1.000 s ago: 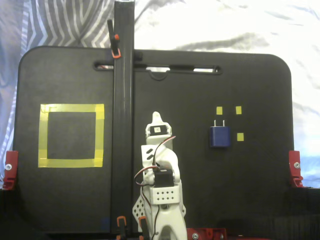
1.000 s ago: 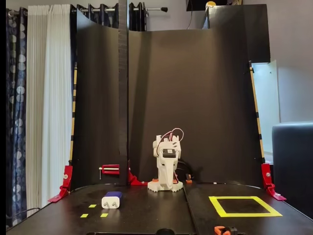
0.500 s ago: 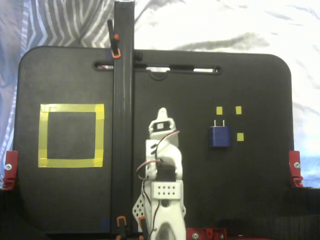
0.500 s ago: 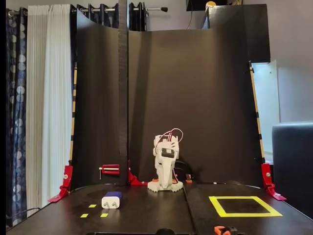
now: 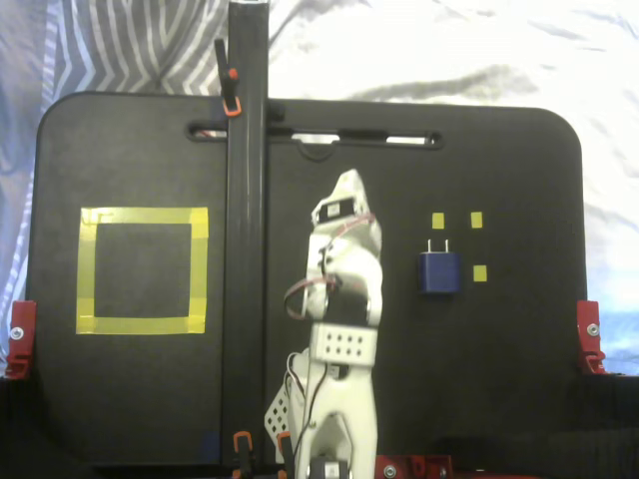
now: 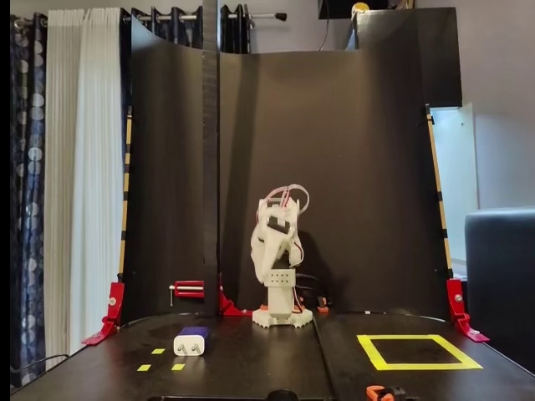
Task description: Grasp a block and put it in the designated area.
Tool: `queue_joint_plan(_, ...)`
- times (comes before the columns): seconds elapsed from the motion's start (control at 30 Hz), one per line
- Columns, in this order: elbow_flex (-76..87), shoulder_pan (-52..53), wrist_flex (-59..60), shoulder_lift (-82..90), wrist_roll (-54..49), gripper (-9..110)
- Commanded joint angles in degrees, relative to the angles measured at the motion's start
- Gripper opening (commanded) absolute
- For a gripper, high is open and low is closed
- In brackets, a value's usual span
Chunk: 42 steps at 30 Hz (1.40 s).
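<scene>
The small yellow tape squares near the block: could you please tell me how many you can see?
3 in the top-down fixed view: two above the block at and, one right of it. The block may hide another.

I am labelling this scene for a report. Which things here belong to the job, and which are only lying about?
Belong to the job:
- block
- yellow tape square
- gripper, whose jaws cannot be made out

Only lying about:
- small yellow tape marks
- red clamps
- vertical black post
- black backdrop

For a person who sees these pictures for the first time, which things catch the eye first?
The white arm stands in the middle of the black board. In the top-down fixed view, a big yellow tape square lies to its left and a small navy block to its right, among tiny yellow marks.
</scene>
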Motion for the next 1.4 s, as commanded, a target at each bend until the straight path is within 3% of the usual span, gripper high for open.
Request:
queue_joint_plan(0.0,-6.86,1.05,2.99,-4.13,-8.44,0)
queue_joint_plan(0.43,-27.51,6.86,24.52,-21.71,-43.77,0)
queue_joint_plan(0.77,-34.19,18.37,44.56,-29.88,-75.94,0)
queue_joint_plan(1.1,-34.98,32.34,43.51,-36.12,-94.92,0)
queue_joint_plan(1.37,-37.44,37.44,37.71,-45.0,-98.17,0)
